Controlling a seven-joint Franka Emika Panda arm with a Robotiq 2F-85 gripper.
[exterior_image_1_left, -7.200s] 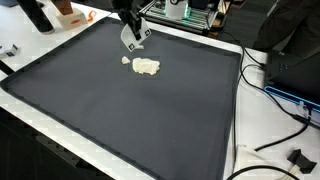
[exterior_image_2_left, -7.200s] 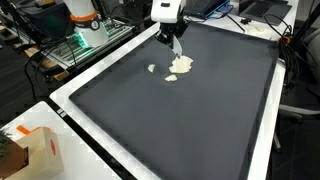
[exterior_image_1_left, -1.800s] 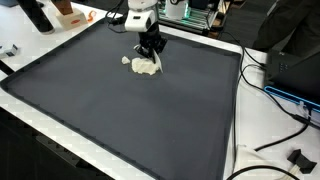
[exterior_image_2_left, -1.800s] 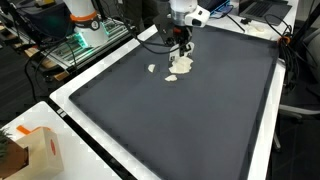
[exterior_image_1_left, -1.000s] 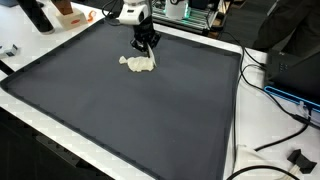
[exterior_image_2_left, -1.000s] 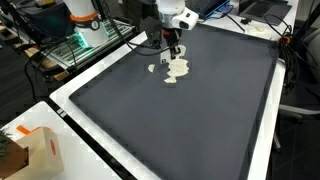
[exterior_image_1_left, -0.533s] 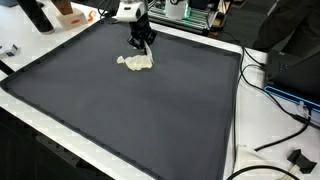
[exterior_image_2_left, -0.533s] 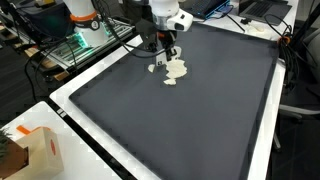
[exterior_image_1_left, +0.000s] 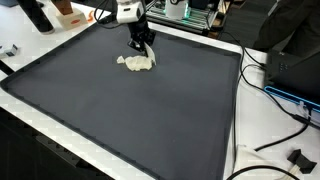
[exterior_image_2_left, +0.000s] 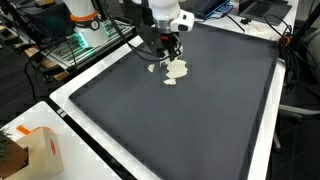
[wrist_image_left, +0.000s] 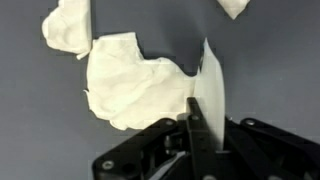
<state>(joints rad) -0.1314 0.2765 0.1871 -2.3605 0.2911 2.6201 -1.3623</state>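
Looking along the wrist view, we saw the end effector (wrist_image_left: 196, 118) clenched on a thin white tool (wrist_image_left: 130, 85). Beyond it, the white dough lay flattened on the dark mat (exterior_image_1_left: 150, 110), with a small scrap (exterior_image_2_left: 152, 68) just beside it.
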